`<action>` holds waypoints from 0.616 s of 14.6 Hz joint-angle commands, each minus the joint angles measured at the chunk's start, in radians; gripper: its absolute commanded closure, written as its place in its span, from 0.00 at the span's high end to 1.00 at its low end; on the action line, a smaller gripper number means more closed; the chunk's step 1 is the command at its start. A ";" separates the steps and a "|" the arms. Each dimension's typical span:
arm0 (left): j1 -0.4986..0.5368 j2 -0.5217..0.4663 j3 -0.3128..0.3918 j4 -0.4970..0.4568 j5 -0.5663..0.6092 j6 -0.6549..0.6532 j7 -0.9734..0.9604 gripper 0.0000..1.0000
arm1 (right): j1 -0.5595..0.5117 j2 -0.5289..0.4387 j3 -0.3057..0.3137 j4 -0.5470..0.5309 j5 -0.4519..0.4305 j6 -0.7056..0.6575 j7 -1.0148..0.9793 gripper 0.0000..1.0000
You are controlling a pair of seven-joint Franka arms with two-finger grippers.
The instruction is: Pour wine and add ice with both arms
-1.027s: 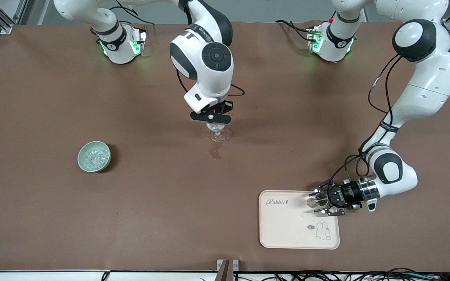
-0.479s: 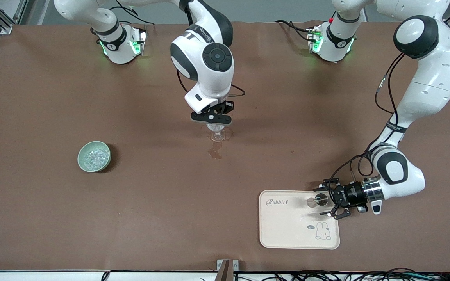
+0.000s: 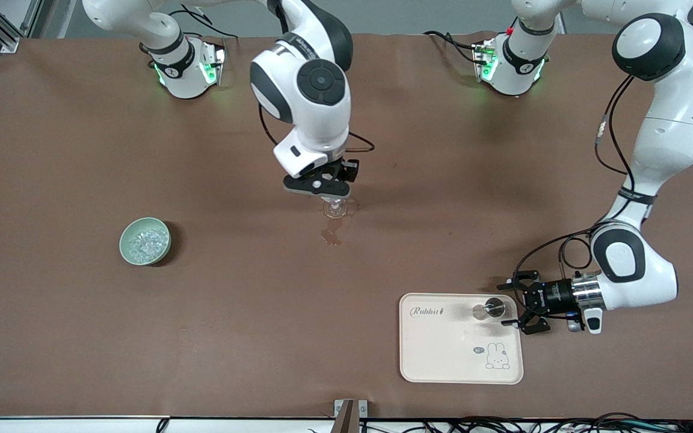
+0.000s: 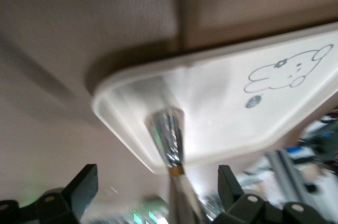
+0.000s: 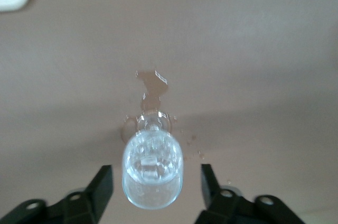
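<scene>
A clear stemmed glass (image 3: 335,208) stands mid-table with ice chunks (image 5: 150,156) inside it. My right gripper (image 3: 321,190) hangs just over its rim, open, one finger on each side of the bowl and not touching it; it shows the same in the right wrist view (image 5: 156,189). More ice (image 3: 145,242) fills the pale green bowl (image 3: 125,242) toward the right arm's end. A small silvery bottle-like vessel (image 3: 488,309) stands on the cream rabbit tray (image 3: 443,349). My left gripper (image 3: 512,304) is open beside the tray's edge, apart from the vessel (image 4: 168,139).
A wet spill (image 3: 331,234) lies on the brown table just nearer the camera than the glass, also seen in the right wrist view (image 5: 153,84). A metal bracket (image 3: 349,415) sits at the table's near edge.
My left gripper has drawn back from around the silvery vessel, off the tray toward the left arm's end. My right hand has shifted slightly toward the right arm's end, over the glass.
</scene>
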 commanded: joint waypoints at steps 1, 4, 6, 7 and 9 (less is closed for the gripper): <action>-0.004 -0.084 0.004 -0.015 0.154 -0.063 -0.009 1.00 | -0.078 -0.122 0.008 -0.015 -0.015 -0.054 -0.025 1.00; -0.015 -0.180 -0.008 -0.009 0.350 -0.149 0.012 1.00 | -0.183 -0.214 0.008 -0.015 -0.017 -0.100 -0.148 1.00; -0.018 -0.237 -0.083 -0.007 0.523 -0.206 0.020 1.00 | -0.259 -0.260 0.007 -0.014 -0.019 -0.120 -0.197 1.00; -0.016 -0.262 -0.126 -0.006 0.594 -0.243 0.020 1.00 | -0.294 -0.280 0.005 -0.015 -0.019 -0.130 -0.220 1.00; -0.009 -0.306 -0.188 -0.003 0.725 -0.294 0.041 1.00 | -0.364 -0.311 -0.002 -0.014 -0.020 -0.178 -0.274 1.00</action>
